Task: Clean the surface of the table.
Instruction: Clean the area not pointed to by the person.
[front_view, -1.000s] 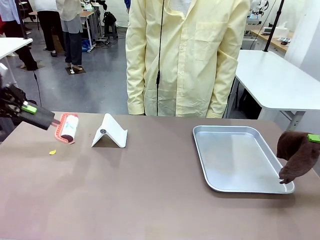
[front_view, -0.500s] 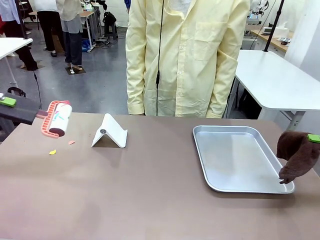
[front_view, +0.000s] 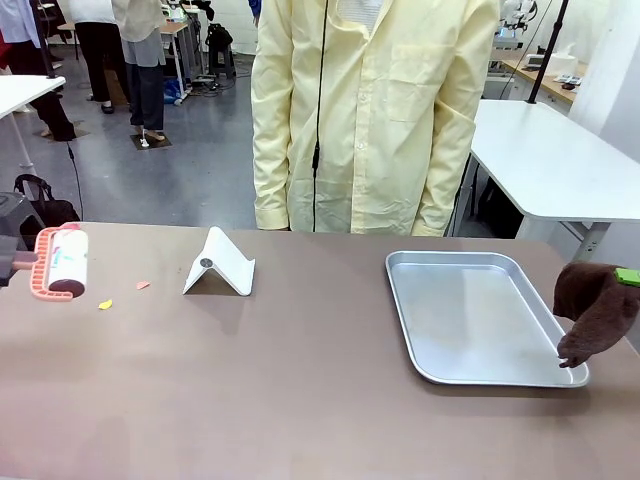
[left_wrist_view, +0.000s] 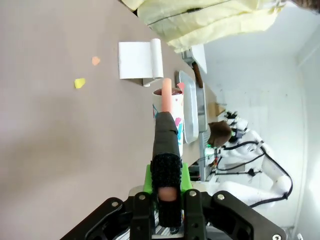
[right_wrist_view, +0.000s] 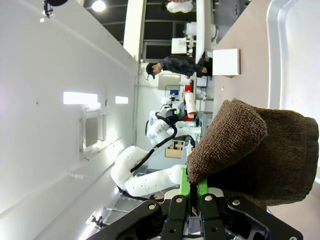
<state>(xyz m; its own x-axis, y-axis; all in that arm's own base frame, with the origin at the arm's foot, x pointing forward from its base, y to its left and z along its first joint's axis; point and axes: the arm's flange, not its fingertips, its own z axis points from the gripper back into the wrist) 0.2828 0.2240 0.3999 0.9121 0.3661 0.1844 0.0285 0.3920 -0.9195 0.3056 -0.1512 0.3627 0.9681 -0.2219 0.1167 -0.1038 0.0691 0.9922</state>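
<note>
The grey-brown table (front_view: 300, 390) carries a yellow scrap (front_view: 105, 304) and an orange scrap (front_view: 143, 285) near its far left. Over the table's left end hangs a pink lint roller (front_view: 58, 262), clear of the top. My left gripper (left_wrist_view: 166, 175) is shut on the roller's black handle (left_wrist_view: 166, 132), and the roller's head (left_wrist_view: 174, 107) points away from the camera. At the right edge, my right gripper (front_view: 627, 277) is shut on a brown cloth (front_view: 598, 312), which droops over the tray's near right corner. The same cloth (right_wrist_view: 255, 150) hangs from the green pads (right_wrist_view: 184, 182).
A silver metal tray (front_view: 470, 320) lies on the right half of the table. A white folded stand (front_view: 220, 265) sits at the back left. A person in a pale yellow shirt (front_view: 370, 110) stands at the far edge. A white table (front_view: 560, 160) stands behind on the right.
My left gripper has lifted the lint roller off the table and carried it left, uncovering the orange scrap. The right gripper and cloth have not moved.
</note>
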